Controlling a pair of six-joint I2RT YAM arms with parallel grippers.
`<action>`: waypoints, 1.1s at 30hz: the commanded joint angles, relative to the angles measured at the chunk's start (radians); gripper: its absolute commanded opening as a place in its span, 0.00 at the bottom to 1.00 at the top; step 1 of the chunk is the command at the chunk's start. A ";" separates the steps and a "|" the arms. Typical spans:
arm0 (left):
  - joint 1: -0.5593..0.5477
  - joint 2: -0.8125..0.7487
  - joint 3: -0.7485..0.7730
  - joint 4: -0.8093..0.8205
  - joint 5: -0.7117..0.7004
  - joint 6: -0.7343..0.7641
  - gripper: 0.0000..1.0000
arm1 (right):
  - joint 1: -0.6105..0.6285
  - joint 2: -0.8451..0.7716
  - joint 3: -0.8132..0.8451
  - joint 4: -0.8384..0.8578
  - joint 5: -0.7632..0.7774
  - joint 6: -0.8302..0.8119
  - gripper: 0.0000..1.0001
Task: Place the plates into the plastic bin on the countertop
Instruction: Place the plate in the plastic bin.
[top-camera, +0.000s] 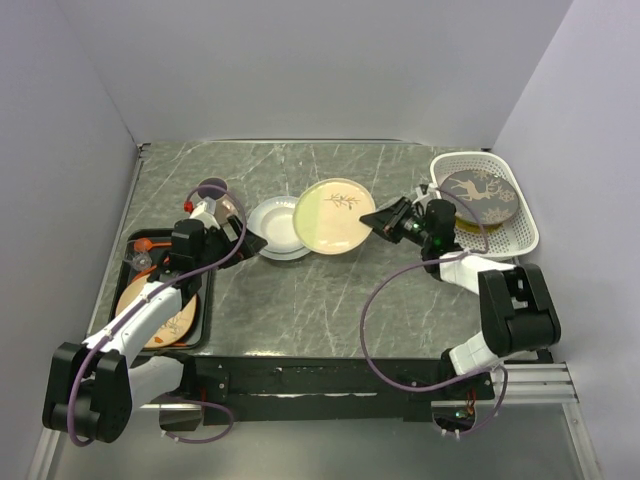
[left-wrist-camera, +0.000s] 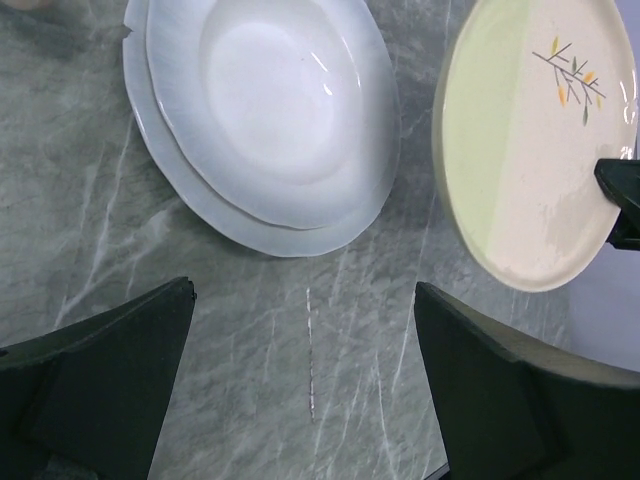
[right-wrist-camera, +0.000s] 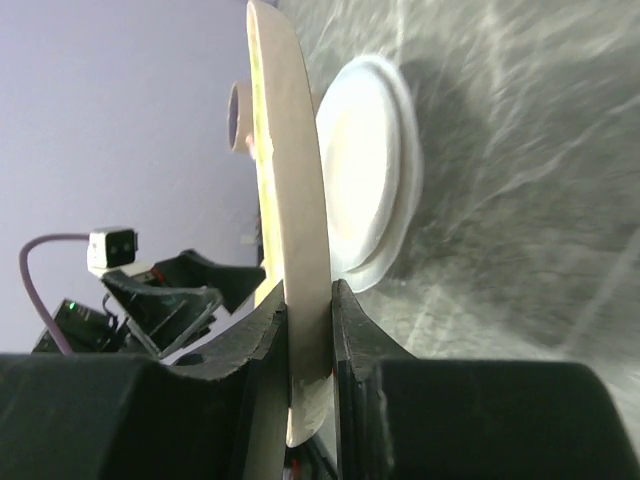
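Right pincer is clamped on the rim alone of the yellow-beige plate, so it could be levered loose short of the plastic bin.

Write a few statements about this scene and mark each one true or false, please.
1. The right end effector is shut on the rim of the round cream-and-green plate with a branch motif. True.
2. The left end effector holds a white plate. False: it is open and empty.
3. The white perforated plastic bin is empty. False: a dark round plate lies in it.
4. Two round white plates lie stacked on the grey-green stone-look countertop. True.
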 joint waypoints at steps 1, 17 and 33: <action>-0.007 -0.012 -0.007 0.053 0.031 -0.025 0.97 | -0.103 -0.123 0.008 0.003 -0.020 -0.049 0.00; -0.128 -0.033 -0.007 0.063 -0.038 -0.066 0.97 | -0.369 -0.194 -0.006 -0.078 -0.123 -0.096 0.00; -0.304 0.080 0.054 0.085 -0.154 -0.077 0.96 | -0.479 -0.162 0.000 -0.086 -0.084 -0.098 0.00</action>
